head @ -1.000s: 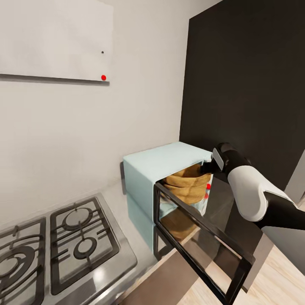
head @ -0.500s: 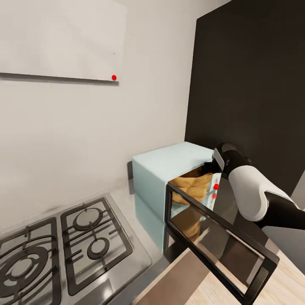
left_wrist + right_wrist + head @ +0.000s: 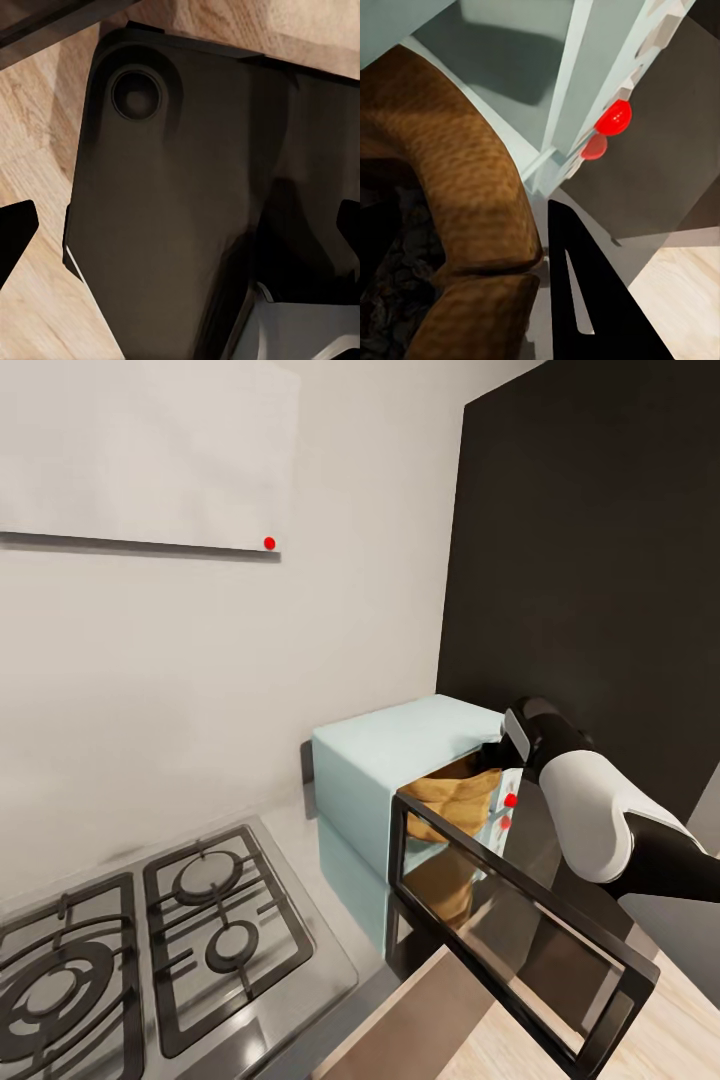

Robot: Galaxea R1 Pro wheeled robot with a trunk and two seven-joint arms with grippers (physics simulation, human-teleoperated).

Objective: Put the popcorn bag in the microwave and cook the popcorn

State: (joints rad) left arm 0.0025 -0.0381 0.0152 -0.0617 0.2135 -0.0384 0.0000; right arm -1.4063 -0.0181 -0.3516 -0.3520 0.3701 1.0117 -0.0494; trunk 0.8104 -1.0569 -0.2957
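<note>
The pale blue microwave (image 3: pixel 385 760) stands on the countertop (image 3: pixel 292 838) with its dark-framed glass door (image 3: pixel 520 925) swung wide open towards me. The mustard-brown popcorn bag (image 3: pixel 455 792) sits inside the cavity, its rolled rim (image 3: pixel 465 187) close up in the right wrist view. My right gripper (image 3: pixel 492 758) reaches into the opening and is shut on that rim. One dark finger (image 3: pixel 585 300) presses against the rim's outside, while the other is hidden inside the bag. My left gripper (image 3: pixel 180 225) hangs open with nothing between its tips.
A steel gas hob (image 3: pixel 130 930) lies left of the microwave, under a flat white hood (image 3: pixel 140 450). A tall dark cabinet (image 3: pixel 590 560) rises right behind the microwave. Its red light (image 3: pixel 511 800) glows beside the opening. Below the left gripper are wood floor (image 3: pixel 30 120) and my dark base (image 3: pixel 172 195).
The whole view shifted between one second and half a second ago, so the camera moved. The bag now sits slightly deeper in the microwave. Nothing has changed over the last half second.
</note>
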